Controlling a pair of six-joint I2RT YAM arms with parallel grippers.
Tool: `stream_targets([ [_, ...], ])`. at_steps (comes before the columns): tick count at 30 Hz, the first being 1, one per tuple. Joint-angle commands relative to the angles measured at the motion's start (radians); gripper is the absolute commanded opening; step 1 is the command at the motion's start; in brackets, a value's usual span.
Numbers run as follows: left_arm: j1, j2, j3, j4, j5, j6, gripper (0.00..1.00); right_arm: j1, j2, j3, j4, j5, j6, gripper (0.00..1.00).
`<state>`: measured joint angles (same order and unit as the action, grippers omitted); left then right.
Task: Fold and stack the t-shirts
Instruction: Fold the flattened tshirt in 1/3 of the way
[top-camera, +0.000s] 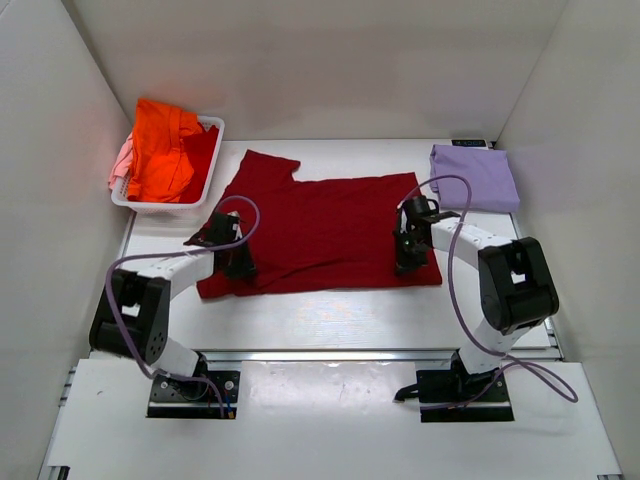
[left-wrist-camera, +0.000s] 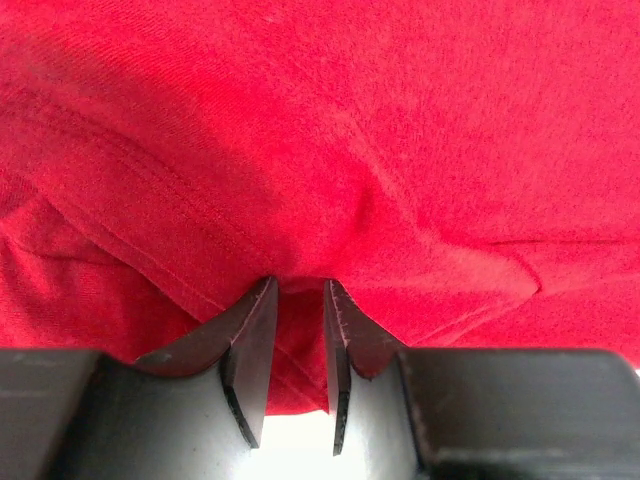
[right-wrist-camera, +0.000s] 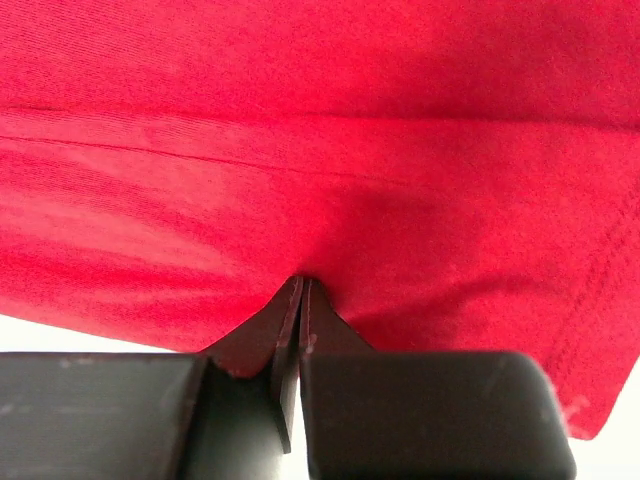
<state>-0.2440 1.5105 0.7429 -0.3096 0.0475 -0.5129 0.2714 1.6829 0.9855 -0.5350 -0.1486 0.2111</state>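
Observation:
The large dark red t-shirt (top-camera: 325, 232) lies spread flat in the middle of the table. My left gripper (top-camera: 239, 264) is down on its near left part, by the sleeve. In the left wrist view (left-wrist-camera: 298, 286) the jaws stand close together with a fold of the red cloth (left-wrist-camera: 400, 150) filling the narrow gap. My right gripper (top-camera: 405, 262) is on the shirt's right edge. In the right wrist view (right-wrist-camera: 302, 280) its jaws are pressed shut on the red cloth (right-wrist-camera: 320, 150). A folded lavender t-shirt (top-camera: 474, 177) lies at the back right. Orange (top-camera: 160, 148) and pale pink (top-camera: 121, 165) t-shirts lie in the basket.
The white slatted basket (top-camera: 213, 128) stands at the back left, just left of the red shirt's collar. White walls close in the table on three sides. Purple cables loop over both arms. Bare white table shows between the shirt's near hem and the arm bases (top-camera: 330, 315).

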Motion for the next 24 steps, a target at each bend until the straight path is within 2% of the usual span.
stream_targets([
  [1, -0.009, -0.084, -0.06, -0.147, -0.052, 0.053, 0.37, -0.015, -0.043, -0.036, -0.155, 0.046, -0.001, 0.0],
  [12, -0.02, -0.19, -0.154, -0.168, 0.0, 0.076, 0.39, 0.046, -0.134, -0.154, -0.226, 0.061, 0.099, 0.0],
  [24, -0.083, -0.263, -0.137, -0.216, 0.015, 0.076, 0.39, 0.052, -0.236, -0.24, -0.283, 0.08, 0.191, 0.0],
])
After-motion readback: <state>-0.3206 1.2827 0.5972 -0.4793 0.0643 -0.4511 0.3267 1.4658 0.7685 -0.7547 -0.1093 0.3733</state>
